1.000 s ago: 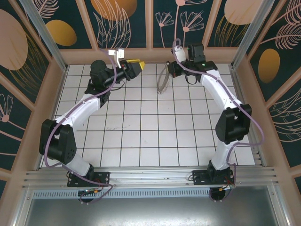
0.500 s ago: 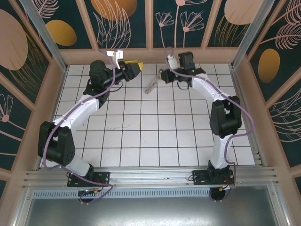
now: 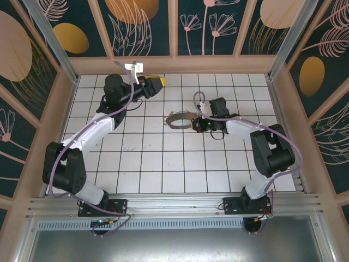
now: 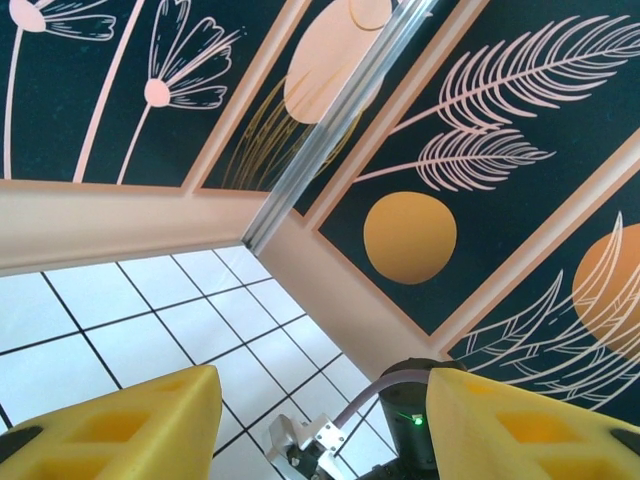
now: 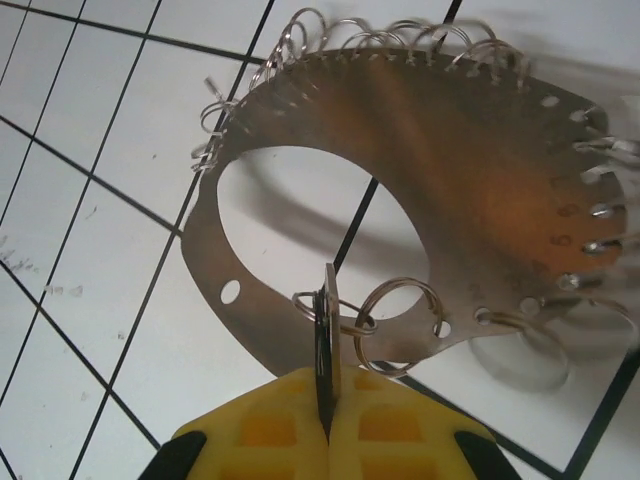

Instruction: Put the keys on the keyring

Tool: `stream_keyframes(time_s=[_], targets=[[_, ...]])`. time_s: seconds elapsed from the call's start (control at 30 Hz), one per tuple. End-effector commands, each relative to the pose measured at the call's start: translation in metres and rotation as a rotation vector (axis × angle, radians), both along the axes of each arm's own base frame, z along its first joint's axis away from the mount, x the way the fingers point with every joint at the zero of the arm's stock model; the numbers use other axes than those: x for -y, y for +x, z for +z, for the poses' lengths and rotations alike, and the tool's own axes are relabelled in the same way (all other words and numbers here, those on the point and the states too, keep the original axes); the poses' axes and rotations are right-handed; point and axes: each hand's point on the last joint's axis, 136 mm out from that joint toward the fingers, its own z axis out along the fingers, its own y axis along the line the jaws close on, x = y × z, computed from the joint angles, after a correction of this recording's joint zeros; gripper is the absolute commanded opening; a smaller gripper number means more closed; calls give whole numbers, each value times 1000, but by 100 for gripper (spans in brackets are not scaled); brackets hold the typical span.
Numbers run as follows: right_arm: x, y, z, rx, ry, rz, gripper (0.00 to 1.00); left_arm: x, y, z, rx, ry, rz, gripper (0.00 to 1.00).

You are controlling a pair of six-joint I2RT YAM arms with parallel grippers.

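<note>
Pinching key point(image 5: 326, 335) at keyring point(image 5: 480, 150) — R hand point(image 5: 328, 390) clenched; L hand point(image 4: 318, 405) half-open, empty

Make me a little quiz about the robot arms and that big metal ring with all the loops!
1. True or false: the left gripper has its jaws standing apart.
2. What is the right gripper pinching? A) the key B) a purple cable C) nothing at all
3. Fill in the gap: the edge of the keyring is hung with many small wire ____.

Key: 1 true; 2 A; 3 rings
</note>
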Motion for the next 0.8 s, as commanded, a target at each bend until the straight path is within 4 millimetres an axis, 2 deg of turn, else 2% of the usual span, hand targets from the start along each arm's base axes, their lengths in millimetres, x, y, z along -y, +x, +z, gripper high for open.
stream_keyframes(time_s=[0.0, 0.2, 0.47, 0.7, 0.73, 0.77], targets=[[-7, -6, 4, 18, 30, -8, 0, -4, -11, 18, 52, -26, -16, 57], [-8, -34, -26, -66, 5, -10, 0, -4, -14, 19, 54, -21, -21, 57], [-12, -68, -50, -146, -17, 7, 0, -3, -13, 18, 52, -18, -27, 57], [-12, -86, -55, -173, -27, 25, 0, -1, -10, 17, 47, -19, -32, 57], [-13, -90, -54, -175, -30, 36, 2, -1, -10, 18, 47, -21, -35, 58], [-14, -95, -53, -178, -31, 48, 10, -1, -9, 17, 46, -21, -35, 58]])
